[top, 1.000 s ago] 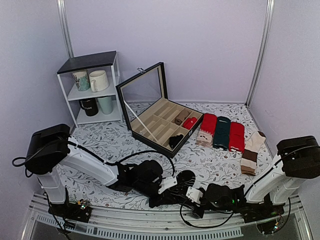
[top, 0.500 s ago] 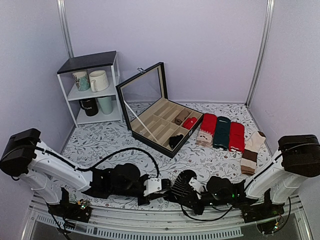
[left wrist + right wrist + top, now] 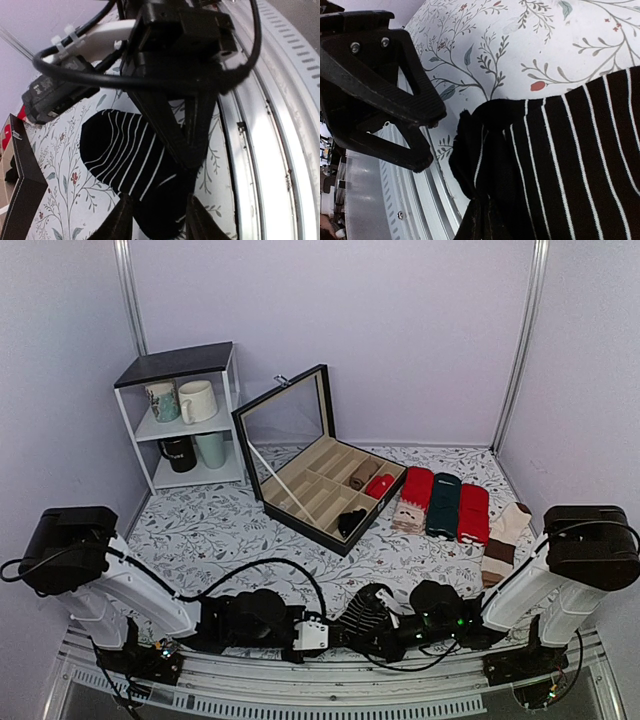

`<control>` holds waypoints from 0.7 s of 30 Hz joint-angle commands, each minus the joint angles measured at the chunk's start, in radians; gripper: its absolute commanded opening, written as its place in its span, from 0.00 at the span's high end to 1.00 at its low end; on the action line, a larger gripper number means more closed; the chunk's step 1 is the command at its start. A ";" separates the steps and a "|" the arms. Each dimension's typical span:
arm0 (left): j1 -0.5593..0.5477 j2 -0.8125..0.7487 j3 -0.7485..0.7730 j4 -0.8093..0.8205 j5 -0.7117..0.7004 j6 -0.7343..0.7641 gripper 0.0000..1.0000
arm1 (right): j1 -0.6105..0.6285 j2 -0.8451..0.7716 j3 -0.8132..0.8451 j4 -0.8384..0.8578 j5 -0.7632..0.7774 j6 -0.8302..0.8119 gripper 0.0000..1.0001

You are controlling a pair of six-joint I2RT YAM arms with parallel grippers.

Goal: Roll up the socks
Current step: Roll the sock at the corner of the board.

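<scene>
A black sock with thin white stripes (image 3: 366, 602) lies at the near edge of the table between the two arms. My right gripper (image 3: 374, 626) is shut on one folded end of it; in the right wrist view the fingers (image 3: 487, 220) pinch the bunched black sock (image 3: 570, 165). My left gripper (image 3: 325, 632) is low beside it. In the left wrist view its open fingers (image 3: 159, 220) straddle the sock's rounded end (image 3: 120, 150), and the right gripper's black fingers (image 3: 172, 125) press onto the sock from above.
An open black box (image 3: 320, 480) holds rolled socks in its compartments. Flat red, green and red socks (image 3: 444, 502) and a beige-brown pair (image 3: 505, 535) lie at the right. A white shelf with mugs (image 3: 185, 420) stands back left. A metal rail (image 3: 270, 125) runs along the near edge.
My left gripper has risen a little. My right gripper has stayed closed on the sock's end, bunching it.
</scene>
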 commanded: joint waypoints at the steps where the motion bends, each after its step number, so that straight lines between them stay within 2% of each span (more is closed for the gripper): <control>1: -0.015 0.032 -0.018 0.160 -0.047 0.065 0.61 | 0.004 0.083 -0.030 -0.247 -0.057 0.037 0.97; 5: -0.015 0.075 0.007 0.109 -0.021 0.066 0.58 | 0.000 0.068 -0.036 -0.250 -0.060 0.034 0.97; 14: -0.016 0.118 0.056 -0.012 0.015 0.025 0.67 | -0.011 0.053 -0.038 -0.266 -0.075 0.031 0.97; 18: -0.016 0.135 0.096 -0.106 0.017 0.005 0.85 | -0.017 0.053 -0.040 -0.267 -0.082 0.032 0.97; 21: -0.015 0.137 0.097 -0.122 0.030 -0.016 0.89 | -0.021 0.050 -0.040 -0.267 -0.091 0.033 0.97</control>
